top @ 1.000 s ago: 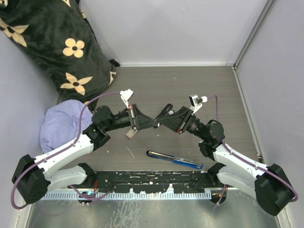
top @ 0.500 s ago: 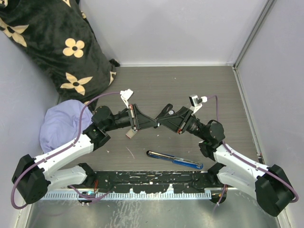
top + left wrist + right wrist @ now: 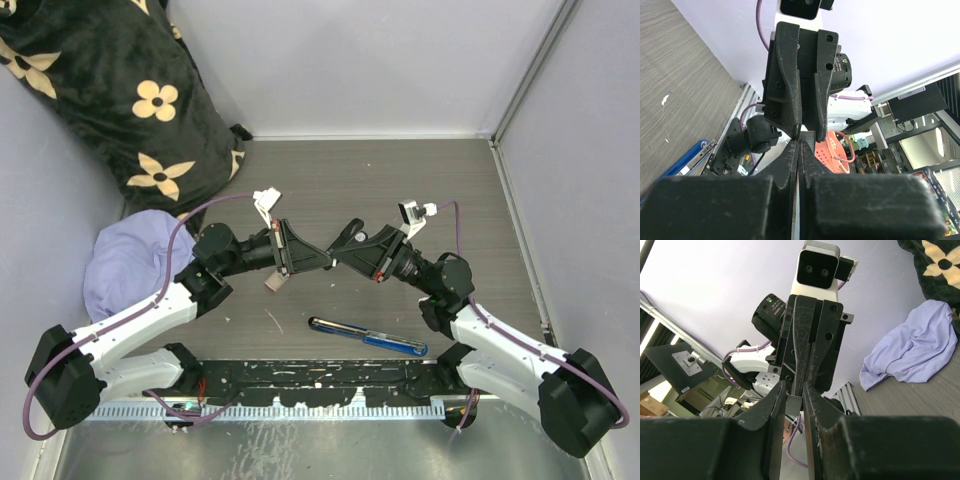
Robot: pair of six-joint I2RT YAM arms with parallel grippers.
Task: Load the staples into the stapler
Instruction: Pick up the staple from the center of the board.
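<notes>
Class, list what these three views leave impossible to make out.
Grey sliver between the jaws: top view, wrists cover it; wrist views, edge-on, unidentifiable.
Blue stapler: left wrist view, cut by frame edge.
Small box: top view, label too small.

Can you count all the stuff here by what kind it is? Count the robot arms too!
Robot arms: 2
Flowery cushion: 1
Purple cloth: 1
Stapler: 1
Small box: 1
Grey sliver: 1
Black object: 1
Total: 8
</notes>
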